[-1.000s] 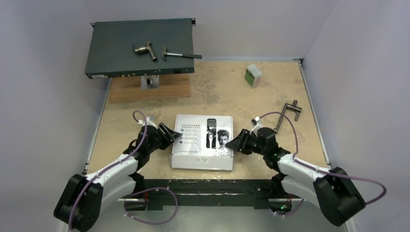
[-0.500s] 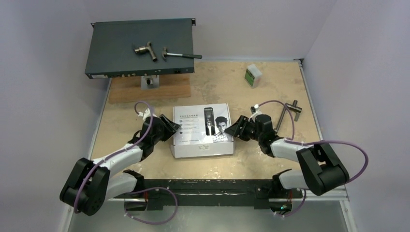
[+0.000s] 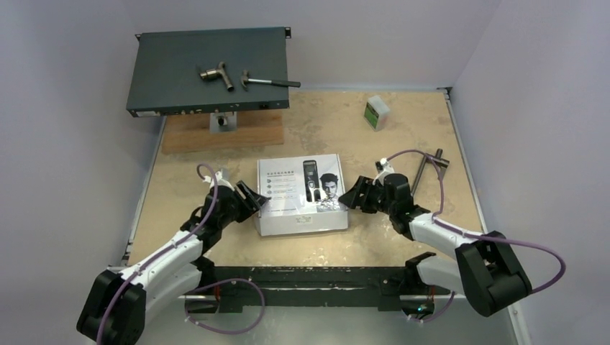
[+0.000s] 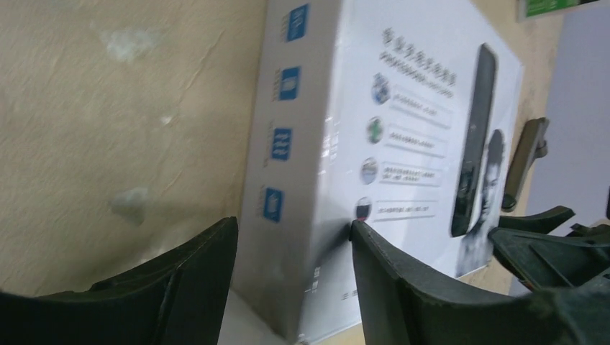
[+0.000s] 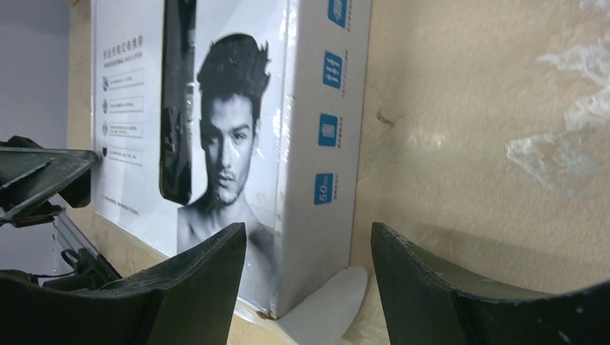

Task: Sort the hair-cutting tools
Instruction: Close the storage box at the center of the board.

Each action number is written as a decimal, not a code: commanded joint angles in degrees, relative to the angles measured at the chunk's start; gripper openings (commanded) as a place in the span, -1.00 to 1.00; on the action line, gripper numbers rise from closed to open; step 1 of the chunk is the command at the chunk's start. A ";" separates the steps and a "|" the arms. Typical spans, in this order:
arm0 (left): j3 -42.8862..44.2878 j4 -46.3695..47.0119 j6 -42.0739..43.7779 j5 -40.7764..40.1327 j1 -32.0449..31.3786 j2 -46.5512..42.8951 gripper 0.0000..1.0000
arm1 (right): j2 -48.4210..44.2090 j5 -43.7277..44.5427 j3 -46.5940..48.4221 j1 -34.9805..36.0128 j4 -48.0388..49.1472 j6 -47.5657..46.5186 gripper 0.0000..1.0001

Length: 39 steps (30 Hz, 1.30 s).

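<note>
The hair-cutting tools themselves are out of view. A white retail box (image 3: 298, 194) printed with a clipper and a man's face lies flat mid-table. My left gripper (image 3: 257, 201) is open at the box's left edge: in the left wrist view the box (image 4: 403, 93) side wall stands between the fingers of this gripper (image 4: 293, 224), and one fingertip rests at the top face. My right gripper (image 3: 345, 198) is open at the right edge. In the right wrist view the box (image 5: 237, 108) corner and a white flap (image 5: 324, 309) sit between the fingers of this gripper (image 5: 308, 228), with gaps on both sides.
A dark rack unit (image 3: 208, 68) on a wooden block (image 3: 221, 133) stands at the back left and carries a pipe fitting (image 3: 216, 73) and a hammer (image 3: 270, 82). A small green-and-white box (image 3: 376, 112) sits back right. A T-shaped metal handle (image 3: 426, 169) lies beside the right arm.
The box slid away from the arm bases, then stopped. Both grippers followed it and have opened wider, so their jaws stand apart from the box sides.
</note>
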 commanded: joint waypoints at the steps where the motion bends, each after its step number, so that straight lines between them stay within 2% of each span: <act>1: -6.65 1.29 -2.90 -0.24 -0.05 -3.82 0.17 | -2.64 0.29 -3.13 0.13 3.45 1.31 0.26; 4: -8.37 -1.14 -3.34 -2.49 0.06 -9.55 0.17 | -4.25 0.78 -3.20 0.11 3.14 1.86 0.26; 10: -5.78 -10.62 -1.65 -2.95 2.41 -18.71 0.15 | -7.75 1.34 -1.82 -0.57 -0.16 2.04 0.26; 15: -5.11 -14.17 -2.09 -0.69 10.53 -22.89 0.14 | -12.48 3.01 -0.05 -4.29 -4.37 2.57 0.25; 19: -5.87 -10.96 -3.78 4.79 17.15 -18.66 0.03 | -12.90 3.16 0.37 -6.80 -4.00 3.35 0.00; 25: -6.28 -2.22 -4.55 6.16 17.39 -7.19 -0.33 | -5.96 1.37 -0.22 -6.86 0.77 3.02 -0.56; 30: -5.38 3.75 -2.62 9.83 17.23 -0.03 -0.54 | -1.54 0.84 -0.65 -6.87 3.43 2.26 -0.74; 35: -6.56 7.85 -1.35 11.53 16.99 3.00 -0.63 | 3.67 -2.99 -1.54 -6.43 8.80 2.57 -0.85; 39: -6.38 10.52 -0.80 12.19 14.88 5.77 -0.73 | 7.57 -3.79 -1.29 -3.24 11.25 2.77 -0.93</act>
